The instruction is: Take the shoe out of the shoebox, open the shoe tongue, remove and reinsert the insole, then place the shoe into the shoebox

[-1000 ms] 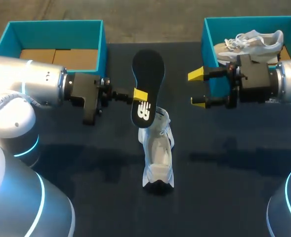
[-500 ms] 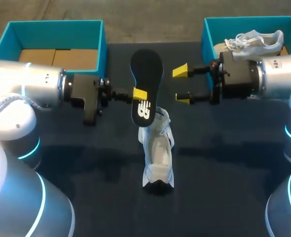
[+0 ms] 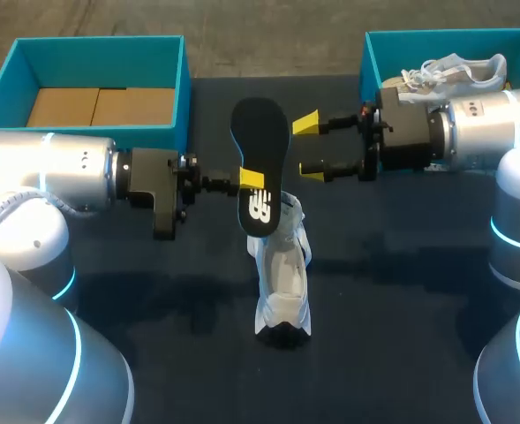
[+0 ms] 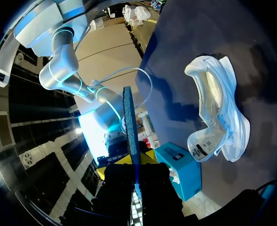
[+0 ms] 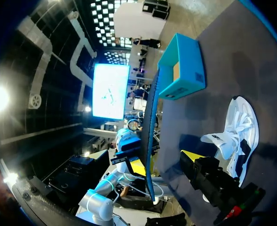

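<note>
Held roughly level over the white shoe (image 3: 282,274) on the surface (image 3: 401,291), the black insole (image 3: 261,141), judged light, thin and bendy, is pinched mid-length by the closed left gripper (image 3: 252,179); the right gripper (image 3: 309,146) is held open alongside.

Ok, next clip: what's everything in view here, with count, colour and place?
insole: 1, black, held up above the shoe
shoe: 1, white, lying at the table's middle
left shoebox: 1, teal, far left, brown cardboard inside
right shoebox: 1, teal, far right
second shoe: 1, pale, inside the right shoebox
table: 1, dark
left gripper: 1, yellow tips, shut on the insole
right gripper: 1, yellow tips, open, close beside the insole
</note>
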You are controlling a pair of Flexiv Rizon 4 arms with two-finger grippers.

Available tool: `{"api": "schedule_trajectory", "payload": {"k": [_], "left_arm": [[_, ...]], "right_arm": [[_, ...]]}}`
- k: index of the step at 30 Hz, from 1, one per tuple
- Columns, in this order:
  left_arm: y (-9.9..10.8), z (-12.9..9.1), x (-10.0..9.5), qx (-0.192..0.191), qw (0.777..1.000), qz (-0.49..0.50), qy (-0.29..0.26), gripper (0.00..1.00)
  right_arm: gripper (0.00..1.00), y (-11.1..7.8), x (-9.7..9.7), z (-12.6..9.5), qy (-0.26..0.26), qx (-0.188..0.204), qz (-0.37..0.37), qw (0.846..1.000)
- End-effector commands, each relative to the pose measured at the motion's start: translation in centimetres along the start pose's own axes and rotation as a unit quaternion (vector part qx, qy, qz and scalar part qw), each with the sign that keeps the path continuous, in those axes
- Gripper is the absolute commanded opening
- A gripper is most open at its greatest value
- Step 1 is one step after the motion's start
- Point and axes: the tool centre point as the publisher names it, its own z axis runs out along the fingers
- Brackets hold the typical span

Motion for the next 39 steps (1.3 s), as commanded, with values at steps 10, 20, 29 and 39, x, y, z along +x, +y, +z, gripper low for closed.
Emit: {"api": "schedule_trajectory", "payload": {"k": [10,20,29,39], "left_arm": [[-0.1,0.0,0.0,-0.002,1.000,0.001,-0.001,0.00],[-0.1,0.0,0.0,-0.002,1.000,0.001,-0.001,0.00],[-0.1,0.0,0.0,-0.002,1.000,0.001,-0.001,0.00],[-0.1,0.0,0.0,-0.002,1.000,0.001,-0.001,0.00]], "right_arm": [[0.97,-0.2,-0.1,2.3,0.003,0.002,0.009,1.000],[0.71,-0.6,0.7,3.6,-0.016,0.001,0.003,1.000],[0.65,-0.8,0.7,4.2,-0.014,0.003,-0.005,1.000],[0.50,-0.5,0.7,4.8,-0.013,0.006,-0.007,1.000]]}}
